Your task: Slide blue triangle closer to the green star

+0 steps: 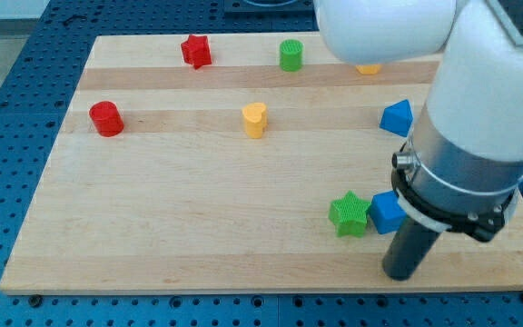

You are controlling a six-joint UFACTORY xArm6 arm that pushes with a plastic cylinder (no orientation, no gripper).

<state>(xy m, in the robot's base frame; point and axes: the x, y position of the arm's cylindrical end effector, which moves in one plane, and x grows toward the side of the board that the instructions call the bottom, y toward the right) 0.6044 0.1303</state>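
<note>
Tip sat low right, just below blue cube; no claw fitted, bare rod only. Blue triangle stayed mid right, well apart from green star, unpushed.

You had the blue triangle lying flat on the table toward the view's right, about level with the middle of the board, its point facing the view's top. The green star sat well below it, near the view's bottom edge and slightly to the view's left of the triangle. The star lay flat too, its right arm touching a blue block. The triangle and the star stood well apart, with bare wood between them.
</note>
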